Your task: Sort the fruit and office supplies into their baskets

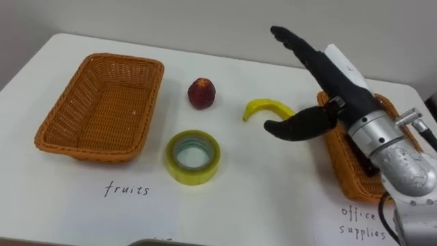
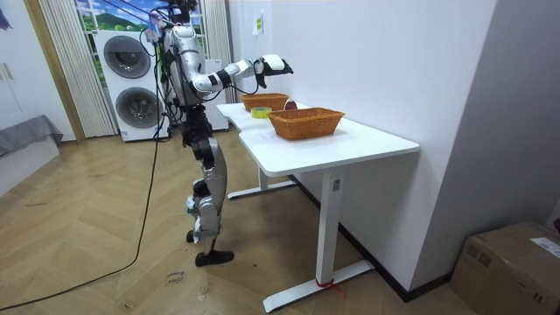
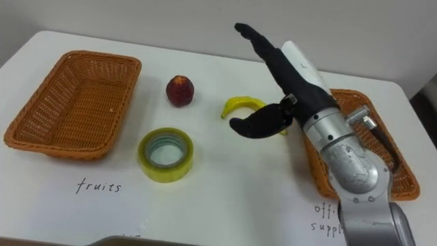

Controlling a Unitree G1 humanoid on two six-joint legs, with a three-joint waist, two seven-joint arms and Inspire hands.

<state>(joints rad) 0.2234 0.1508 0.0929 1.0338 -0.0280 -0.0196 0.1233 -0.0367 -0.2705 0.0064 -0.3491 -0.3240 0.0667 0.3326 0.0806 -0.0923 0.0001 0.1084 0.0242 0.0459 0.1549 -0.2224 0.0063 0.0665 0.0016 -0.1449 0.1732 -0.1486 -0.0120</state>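
**Right robot hand [image 1: 340, 82] open over banana [image 1: 263, 108] at sorting desk [image 1: 273, 201]**

The right robot hand hovered over the banana's right end, fingers straight, thumb spread wide, gripping nothing. A peach [image 1: 201, 93] lay left of the banana, and a yellow tape roll [image 1: 193, 157] nearer, down-left. One wicker fruit basket [image 1: 54, 123] stood far left; the office-supplies basket [image 3: 397, 165] sat just right, under the arm.
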